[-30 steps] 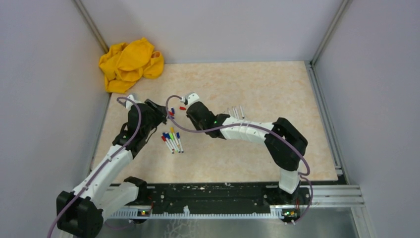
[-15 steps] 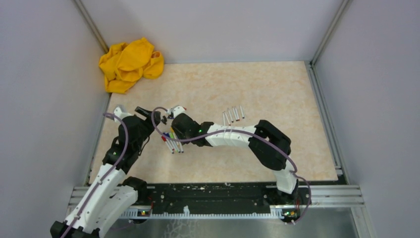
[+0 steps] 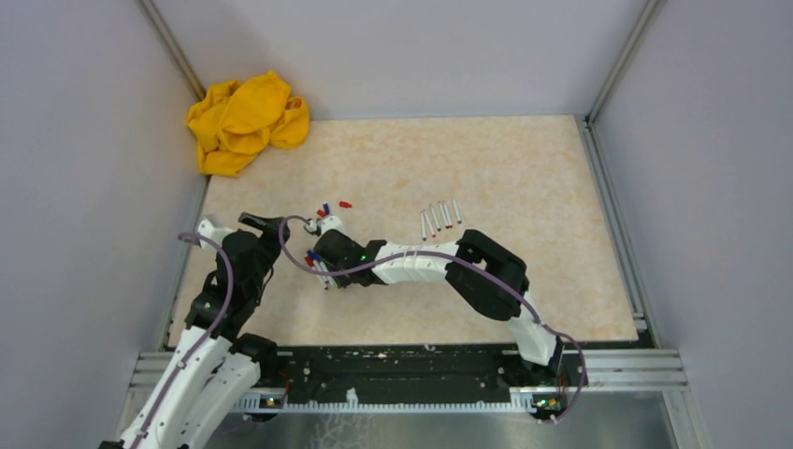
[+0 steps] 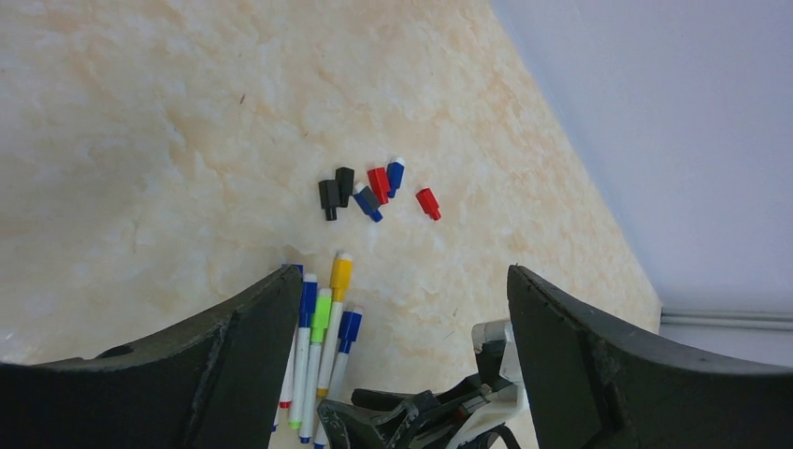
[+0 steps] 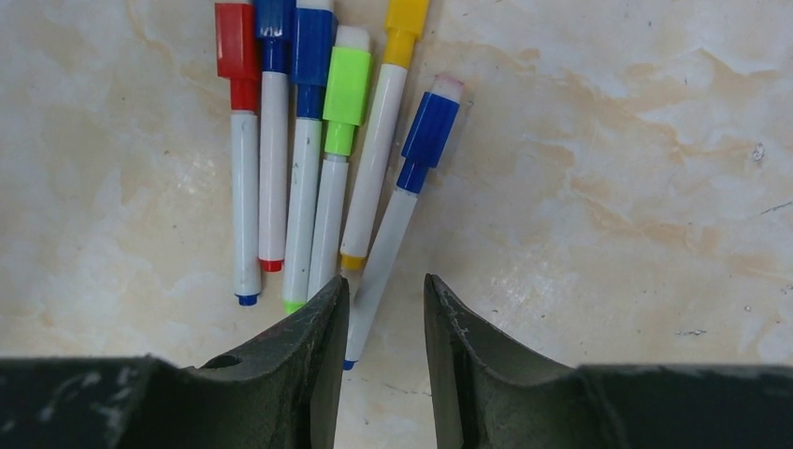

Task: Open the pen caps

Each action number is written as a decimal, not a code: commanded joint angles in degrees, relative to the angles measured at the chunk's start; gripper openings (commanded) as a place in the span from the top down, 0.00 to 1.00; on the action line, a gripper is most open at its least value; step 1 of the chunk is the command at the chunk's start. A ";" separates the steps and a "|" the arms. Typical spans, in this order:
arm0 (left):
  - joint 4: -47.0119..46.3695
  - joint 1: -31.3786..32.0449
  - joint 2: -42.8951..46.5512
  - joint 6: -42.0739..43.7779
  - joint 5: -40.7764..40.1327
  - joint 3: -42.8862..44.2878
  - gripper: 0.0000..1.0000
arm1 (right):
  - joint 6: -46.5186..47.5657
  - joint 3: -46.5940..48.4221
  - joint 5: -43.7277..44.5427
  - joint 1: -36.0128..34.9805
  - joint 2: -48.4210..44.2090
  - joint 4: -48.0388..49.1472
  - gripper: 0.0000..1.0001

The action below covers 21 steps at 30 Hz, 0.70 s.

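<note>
Now, my left gripper (image 4: 402, 273) stands wide open, and nothing is between its two black fingers. It hangs above the table (image 3: 524, 187) and looks down on the pens.

My right gripper (image 5: 383, 281) has its fingers parted by only a narrow gap, and nothing is clamped there. It hangs low over a bundle of six markers (image 5: 304, 196). The tail of the rightmost marker points into the mouth of this gap, but I cannot tell if a finger touches it.

The pen caps (image 5: 311, 42) are in two groups. Six sit on their markers, all at the 12 o'clock end in the right wrist view. From 9 o'clock to 3 o'clock they are red, blue, blue, the green cap (image 5: 347, 89), the yellow cap (image 5: 405, 23) and one more blue.

The other six lie loose on the table, at 12 o'clock from the bundle in the left wrist view. There are two black caps (image 4: 329, 196) side by side, then a blue, a red and a blue one close together. The lone red cap (image 4: 427, 203) lies just beside them at 3 o'clock.

In the top view the bundle lies between both grippers, mostly hidden under the right arm. A row of bare barrels (image 3: 439, 217) lies at 3 o'clock from the loose caps, well apart from them. A yellow cloth (image 3: 245, 122) sits at the table's 11 o'clock corner.
</note>
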State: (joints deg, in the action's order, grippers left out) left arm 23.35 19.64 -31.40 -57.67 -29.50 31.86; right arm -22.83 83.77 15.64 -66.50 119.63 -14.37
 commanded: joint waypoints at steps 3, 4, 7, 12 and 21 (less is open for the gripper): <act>1.34 0.31 1.25 -0.94 -1.88 -0.70 0.13 | -1.35 2.63 2.54 -1.17 2.02 -0.77 0.65; 1.39 0.31 1.25 -0.91 -1.88 -0.72 0.13 | -1.34 2.63 2.80 -1.18 2.19 -0.99 0.65; 1.50 0.31 1.34 -1.30 -2.13 -0.79 0.13 | -1.51 2.34 3.55 -1.18 2.76 -1.71 0.66; 1.68 0.30 1.25 -1.81 -2.94 -1.11 0.13 | -1.92 0.94 4.53 -1.31 2.97 -1.98 0.81; 1.96 0.24 0.40 -2.55 -3.05 -1.43 0.13 | -2.22 -1.91 6.35 -1.27 -0.23 -0.95 1.00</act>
State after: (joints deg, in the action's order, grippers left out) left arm 24.93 19.64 -30.83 -59.59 -31.81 31.24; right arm -24.62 84.01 19.99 -67.02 121.16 -14.31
